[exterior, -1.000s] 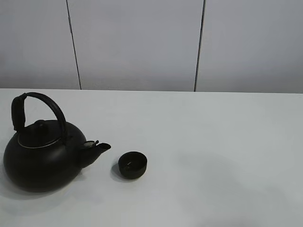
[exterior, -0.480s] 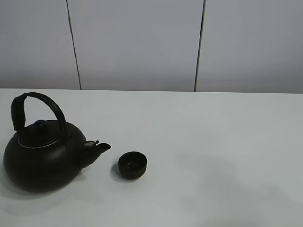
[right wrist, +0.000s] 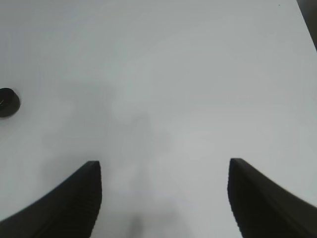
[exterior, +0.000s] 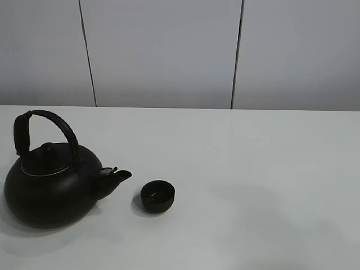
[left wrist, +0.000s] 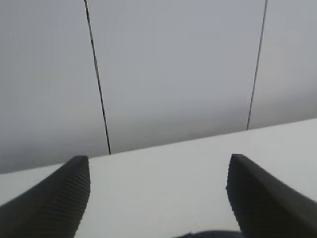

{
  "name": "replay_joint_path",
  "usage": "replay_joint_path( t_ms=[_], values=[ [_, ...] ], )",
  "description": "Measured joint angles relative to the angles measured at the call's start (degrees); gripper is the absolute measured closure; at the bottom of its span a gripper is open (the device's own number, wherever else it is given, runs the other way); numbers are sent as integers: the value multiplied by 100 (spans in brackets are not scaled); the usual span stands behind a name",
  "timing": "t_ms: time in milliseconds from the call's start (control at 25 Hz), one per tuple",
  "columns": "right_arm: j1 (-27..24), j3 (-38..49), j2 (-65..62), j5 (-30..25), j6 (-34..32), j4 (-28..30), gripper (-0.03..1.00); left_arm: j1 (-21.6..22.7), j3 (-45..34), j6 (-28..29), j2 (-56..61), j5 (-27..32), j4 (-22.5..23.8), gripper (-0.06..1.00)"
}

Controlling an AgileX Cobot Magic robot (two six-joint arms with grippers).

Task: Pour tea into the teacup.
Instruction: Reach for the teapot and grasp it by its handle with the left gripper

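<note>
Teacup (exterior: pixel 157 196) sits upright on the white surface (exterior: pixel 253 169), left of centre in the high view, just beside the kettle (exterior: pixel 48 188) spout tip, not touching. Kettle is on the far left, upright, lid on, arched handle up, spout pointing at the cup.

Left fingers (left wrist: pixel 54 198): spread wide, nothing between them, aimed at the back edge of the surface and the grey wall panels (left wrist: pixel 173 74). There's a dark sliver low between them; can't tell what it is.

Right fingers (right wrist: pixel 64 198): apart, holding nothing, over bare surface. The teacup (right wrist: pixel 7 101) shows at the frame edge in that wrist view, well apart from them.
</note>
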State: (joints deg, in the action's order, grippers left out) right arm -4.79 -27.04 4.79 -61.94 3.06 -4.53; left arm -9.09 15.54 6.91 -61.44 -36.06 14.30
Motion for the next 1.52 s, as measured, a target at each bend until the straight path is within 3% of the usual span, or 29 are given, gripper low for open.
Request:
replay_joint_path(
  t_ms=[200,480,640,1040,1520],
  values=[
    [0,0,0,0,0,0,47,334,-101,192,-912,-634,570,39],
    [0,0,0,0,0,0,47,1369,-101,1144,-2161,-1979,2279,39],
    [0,0,0,-5,0,0,47,1630,-101,1078,-2604,-2258,2736,39],
    [0,0,0,1,0,0,47,1655,83,324,-3810,-2875,2639,39],
    [0,0,0,1,0,0,47,1507,586,270,-4184,-2913,2553,41]
  ],
)
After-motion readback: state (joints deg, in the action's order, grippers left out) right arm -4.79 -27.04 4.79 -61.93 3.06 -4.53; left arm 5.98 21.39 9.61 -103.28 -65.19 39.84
